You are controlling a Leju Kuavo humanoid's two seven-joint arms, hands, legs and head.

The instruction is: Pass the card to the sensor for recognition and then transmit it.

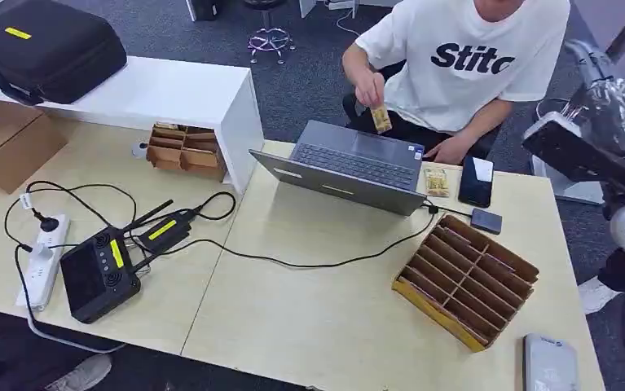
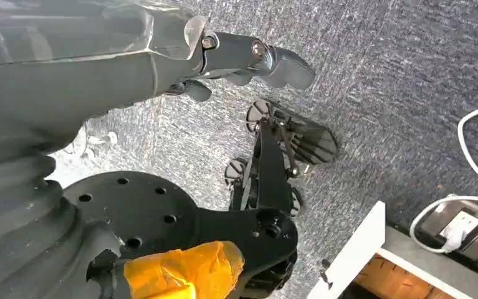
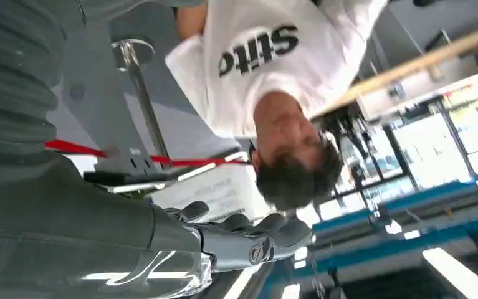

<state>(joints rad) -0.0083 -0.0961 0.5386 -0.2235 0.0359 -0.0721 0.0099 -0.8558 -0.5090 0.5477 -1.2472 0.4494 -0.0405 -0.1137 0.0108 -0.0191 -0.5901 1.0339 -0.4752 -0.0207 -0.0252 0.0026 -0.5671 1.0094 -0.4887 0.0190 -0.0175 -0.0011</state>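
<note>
Person (image 1: pixel 455 73) at far side held the card (image 1: pixel 381 119) above the laptop (image 1: pixel 349 165). Right hand (image 3: pixel 248 237) was raised, empty, fingers loosely spread. Left hand (image 2: pixel 248 59) hung over floor, holding nothing, fingers apart.

A small tan rectangular card (image 1: pixel 381 119) hangs roughly upright, tilted a little, pinched at its top by the fingers of a seated person in a white T-shirt, at about one o'clock in the head view, just beyond the open laptop's far edge. A flat grey rectangular sensor pad (image 1: pixel 550 363) lies at the table's near right corner, about five o'clock, well apart from the card.
</note>
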